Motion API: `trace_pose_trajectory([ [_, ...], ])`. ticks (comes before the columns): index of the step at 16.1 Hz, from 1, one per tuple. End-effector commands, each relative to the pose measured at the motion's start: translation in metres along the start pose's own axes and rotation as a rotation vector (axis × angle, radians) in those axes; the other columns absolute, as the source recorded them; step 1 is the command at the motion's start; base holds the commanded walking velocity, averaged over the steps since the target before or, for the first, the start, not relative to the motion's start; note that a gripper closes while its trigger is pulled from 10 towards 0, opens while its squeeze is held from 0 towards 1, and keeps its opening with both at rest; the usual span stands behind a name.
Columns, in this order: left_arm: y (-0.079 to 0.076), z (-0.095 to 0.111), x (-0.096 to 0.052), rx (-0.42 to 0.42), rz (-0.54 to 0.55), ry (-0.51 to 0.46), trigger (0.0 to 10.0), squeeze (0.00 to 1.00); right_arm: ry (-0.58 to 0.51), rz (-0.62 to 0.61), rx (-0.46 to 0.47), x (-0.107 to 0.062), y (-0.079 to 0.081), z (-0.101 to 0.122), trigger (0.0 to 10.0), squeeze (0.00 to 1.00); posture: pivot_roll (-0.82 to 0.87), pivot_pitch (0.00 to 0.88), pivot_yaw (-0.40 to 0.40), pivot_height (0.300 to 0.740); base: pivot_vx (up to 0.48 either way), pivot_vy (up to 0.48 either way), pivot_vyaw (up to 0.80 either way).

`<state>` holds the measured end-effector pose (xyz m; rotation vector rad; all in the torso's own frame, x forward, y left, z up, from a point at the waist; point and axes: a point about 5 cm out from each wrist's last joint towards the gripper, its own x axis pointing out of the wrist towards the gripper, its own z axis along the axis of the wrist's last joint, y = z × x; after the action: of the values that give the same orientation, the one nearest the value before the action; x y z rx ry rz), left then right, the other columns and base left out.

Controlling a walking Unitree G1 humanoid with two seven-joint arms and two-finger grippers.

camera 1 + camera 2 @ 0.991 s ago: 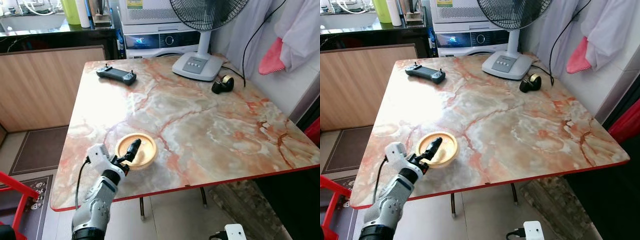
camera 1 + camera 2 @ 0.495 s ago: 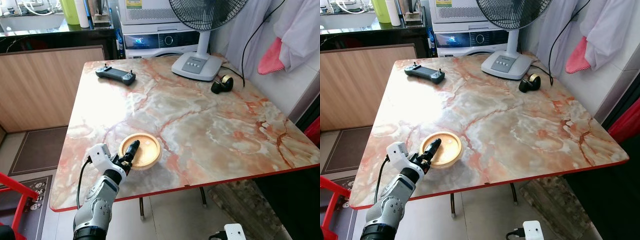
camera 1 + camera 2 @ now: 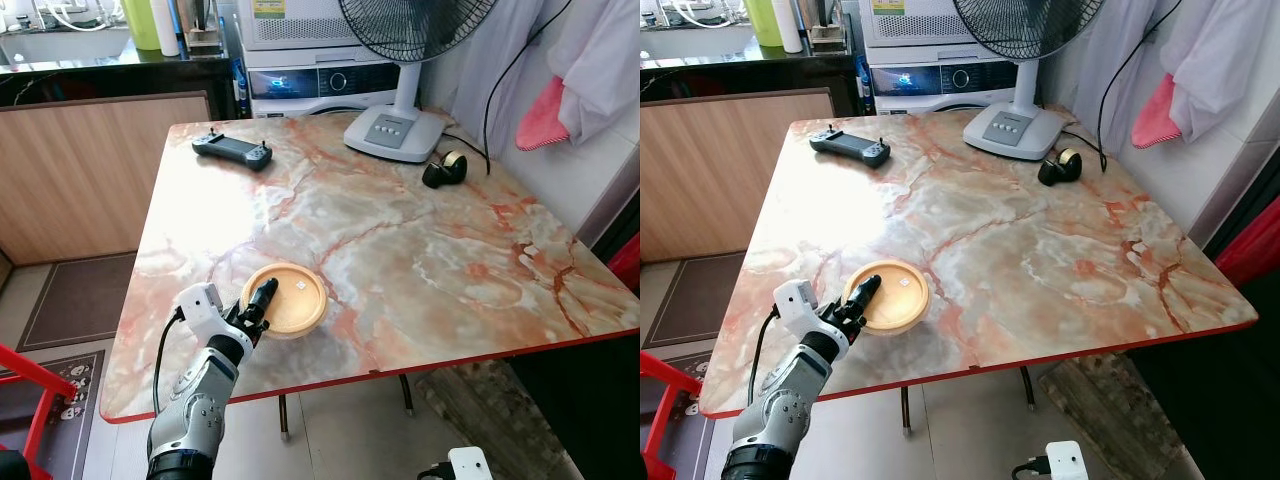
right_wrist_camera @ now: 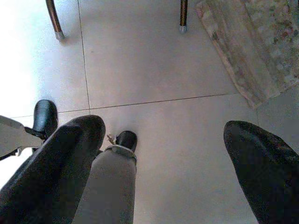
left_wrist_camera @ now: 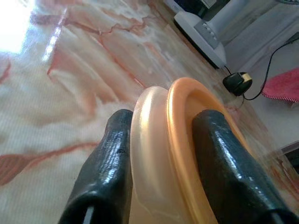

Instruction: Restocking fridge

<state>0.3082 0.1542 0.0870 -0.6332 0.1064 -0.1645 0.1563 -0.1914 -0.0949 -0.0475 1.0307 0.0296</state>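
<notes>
Left end effector grips the near-left rim of a shallow orange dish, one black finger outside the rim and the other inside it, as my left wrist view shows. That dish sits on the table close to the front-left corner. I see a glossy marble-patterned top, cream and peach with rust-red veins and a thin red edge, with bright glare across its left half.

Toward the back left of the table lies a dark handheld controller. At the back stands the white base of a pedestal fan, and just to its right sits a black tape dispenser beside a black cord.

Behind the table I see a white appliance with a dial, and a wood-panelled counter to the left. White and pink cloths hang at right.

Right end effector hangs with fingers spread wide over pale floor tiles, near a patterned rug
</notes>
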Motion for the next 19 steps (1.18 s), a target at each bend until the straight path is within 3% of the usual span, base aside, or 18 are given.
trace_pose_trajectory([
  [1,-0.001,-0.001,0.001,0.022,0.003,0.012,0.0,0.0,0.009,-0.001,-0.007,0.0,-0.001,0.0,10.0,0.0,0.08,0.0,-0.058,0.74,0.0,0.0,0.0],
  [6,-0.014,0.021,0.002,0.06,-0.023,-0.076,0.0,0.0,0.008,-0.006,-0.003,0.0,-0.002,0.0,10.0,0.0,0.08,0.0,-0.059,0.74,0.0,0.0,0.0],
  [8,-0.026,0.039,-0.001,0.116,-0.048,-0.137,0.0,0.0,0.006,-0.01,0.006,0.0,-0.002,0.0,10.0,0.0,0.09,0.0,-0.055,0.74,0.0,0.0,0.0],
  [9,-0.033,0.05,-0.003,0.169,-0.058,-0.174,0.0,0.0,0.002,-0.013,0.025,0.0,-0.001,0.0,10.0,0.0,0.09,0.0,-0.054,0.74,0.0,0.0,0.0],
  [10,-0.036,0.054,-0.003,0.289,-0.055,-0.174,0.0,0.0,0.001,-0.018,0.037,0.0,-0.001,-0.001,10.0,0.0,0.09,0.0,-0.049,0.74,0.0,0.0,0.0],
  [11,-0.041,0.061,-0.004,0.421,-0.055,-0.194,10.0,0.0,0.0,-0.019,0.03,0.0,0.0,-0.001,10.0,0.0,0.09,0.0,-0.041,0.74,0.0,0.0,0.0],
  [14,-0.039,0.072,-0.009,0.62,0.013,-0.221,10.0,0.0,-0.026,-0.029,0.085,0.0,0.002,-0.002,10.0,0.0,0.09,0.0,-0.026,0.74,0.0,0.0,0.0],
  [17,-0.024,0.073,-0.017,1.006,0.091,-0.183,10.0,0.0,-0.032,-0.082,0.222,-0.001,0.002,-0.006,10.0,0.0,0.1,0.0,-0.021,0.74,0.0,0.0,0.0],
  [18,-0.022,0.072,-0.018,1.091,0.08,-0.164,10.0,0.0,-0.033,-0.093,0.241,-0.001,0.003,-0.007,10.0,0.0,0.09,0.0,-0.019,0.74,0.0,0.0,0.0],
  [19,-0.021,0.071,-0.018,1.108,0.074,-0.16,10.0,0.0,-0.034,-0.098,0.243,-0.001,0.002,-0.007,10.0,0.0,0.09,0.0,-0.018,0.74,0.0,0.0,0.0],
])
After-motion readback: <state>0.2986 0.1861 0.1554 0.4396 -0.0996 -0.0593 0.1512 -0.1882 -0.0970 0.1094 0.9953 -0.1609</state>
